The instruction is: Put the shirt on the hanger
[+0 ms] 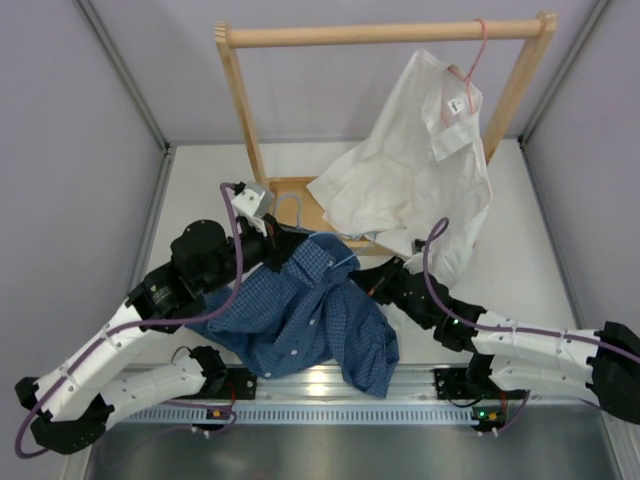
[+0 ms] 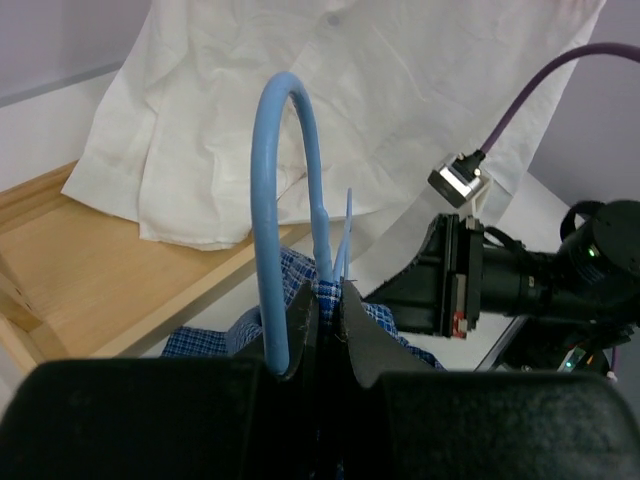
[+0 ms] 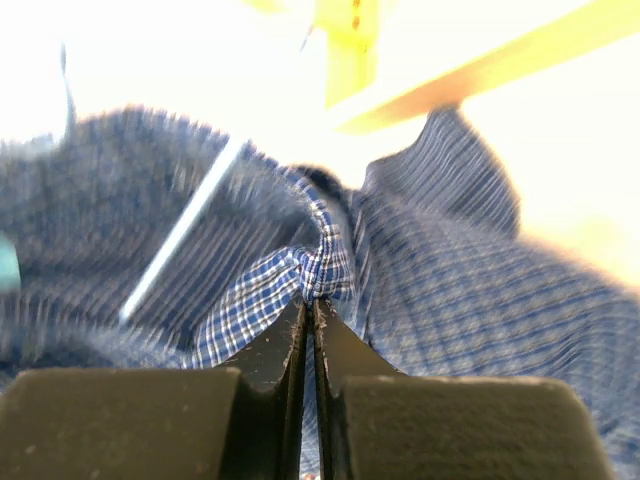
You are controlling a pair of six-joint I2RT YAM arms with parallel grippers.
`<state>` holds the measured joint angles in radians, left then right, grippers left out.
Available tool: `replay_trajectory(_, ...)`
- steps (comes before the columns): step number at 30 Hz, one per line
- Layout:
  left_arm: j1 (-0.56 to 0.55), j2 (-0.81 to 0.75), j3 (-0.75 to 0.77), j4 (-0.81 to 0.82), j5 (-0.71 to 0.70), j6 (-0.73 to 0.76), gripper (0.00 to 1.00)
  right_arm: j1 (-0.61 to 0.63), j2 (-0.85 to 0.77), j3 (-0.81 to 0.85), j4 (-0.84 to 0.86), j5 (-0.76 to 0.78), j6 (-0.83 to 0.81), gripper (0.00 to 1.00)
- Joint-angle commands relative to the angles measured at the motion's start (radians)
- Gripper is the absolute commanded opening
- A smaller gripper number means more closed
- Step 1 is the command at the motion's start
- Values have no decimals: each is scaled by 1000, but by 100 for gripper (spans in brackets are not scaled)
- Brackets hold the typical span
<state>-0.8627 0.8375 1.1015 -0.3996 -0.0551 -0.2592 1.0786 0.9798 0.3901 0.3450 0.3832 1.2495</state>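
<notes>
The left fingers [image 2: 298, 330] were shut tight on the neck of the hanger [image 2: 268, 200], right under its round hook. A bit of blue checked cloth was squeezed in there too. The hook stood up above them. The right fingers [image 3: 282, 350] were closed on a small fold of the shirt [image 3: 450, 290], pinched at the very tips. A thin pale bar ran slantwise over the cloth just to their left. It was part of the hanger.

From above, the shirt [image 1: 300, 320] hung crumpled above the surface [image 1: 530, 230] between the two arms, with one end hanging over the near edge. The left arm [image 1: 120, 345] reached forward and bent to the right, with its wrist at the top of the shirt. The right arm [image 1: 530, 340] lay low and stretched to the left, and its fingers were hidden in the cloth. Part of the hanger was buried under the shirt. Behind them, a white shirt [image 1: 400, 180] hung on a pink hanger [image 1: 478, 50] from a wooden rack [image 1: 380, 35]. Its hem drooped onto the rack's base [image 2: 90, 270].
</notes>
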Motion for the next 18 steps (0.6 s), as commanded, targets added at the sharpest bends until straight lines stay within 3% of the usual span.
replay_trajectory(1,-1,-61,-34,73,51,18,0,-129,-49,-16,8,-96,-90,0)
replay_trajectory(6,-1,-123,-69,73,98,46,0,-297,-56,13,17,-294,-180,0)
replay_trajectory(9,-1,-146,-89,73,104,55,0,-339,-29,70,-27,-374,-257,0)
replay_trajectory(18,-1,-189,-69,-25,78,81,0,-442,-36,145,-107,-414,-386,0)
